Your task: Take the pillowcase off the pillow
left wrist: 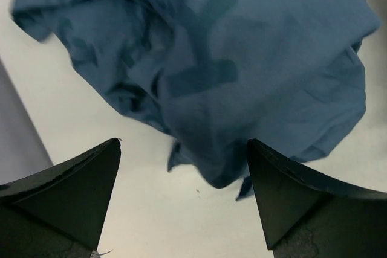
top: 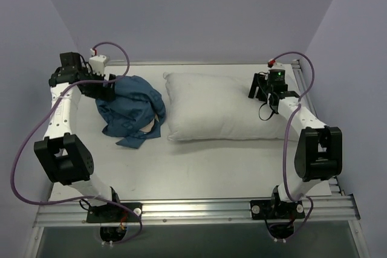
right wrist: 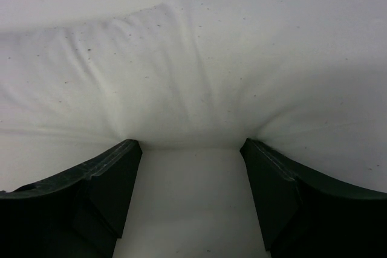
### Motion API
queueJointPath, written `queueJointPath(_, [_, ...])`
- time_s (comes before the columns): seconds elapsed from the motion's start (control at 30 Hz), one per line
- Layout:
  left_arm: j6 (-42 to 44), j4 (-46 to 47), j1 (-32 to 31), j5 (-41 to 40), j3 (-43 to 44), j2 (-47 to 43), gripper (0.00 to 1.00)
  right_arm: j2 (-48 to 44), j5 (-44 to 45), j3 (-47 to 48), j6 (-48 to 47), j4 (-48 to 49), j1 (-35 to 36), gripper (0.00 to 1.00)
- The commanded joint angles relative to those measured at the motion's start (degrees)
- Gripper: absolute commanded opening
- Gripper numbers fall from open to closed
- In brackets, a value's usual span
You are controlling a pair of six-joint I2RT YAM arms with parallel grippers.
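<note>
- Pillowcase [top: 132, 110], a crumpled blue heap on the table [top: 199, 167], lies just ahead of the left gripper [left wrist: 183, 144]; its jaws are spread wide, holding nothing
- Pillow [top: 221, 107], bare and white, lies directly before the right gripper [right wrist: 190, 144]; jaws apart, pillow edge level with the fingertips, not clamped
- Heap lies just beside the pillow

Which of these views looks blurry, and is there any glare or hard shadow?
Left wrist: the pillowcase is soft and smeared. Right wrist: the pillow is evenly lit, with a faint shadow under its edge. Top external: sharp, diffuse light, no glare.
</note>
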Motion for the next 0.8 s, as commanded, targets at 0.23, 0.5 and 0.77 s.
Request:
queueJointPath(0.23, [-0.31,-6.68,0.73,-0.73,-3.81,-14.51,0.94,-4.94,4.55,0.65,-1.13,-19.91,0.33,1.0])
queueJointPath(0.5, [3.56,-11.96,0.82,-7.24,-16.46,-28.37,0.94,-13.37,3.76,1.36,1.06,-22.73,2.09,1.0])
queueJointPath(0.77, [3.13,-9.59,0.82,-15.32,-32.37,-41.05,0.94,-20.4,4.11,0.57,2.65,-27.82,4.29,1.0])
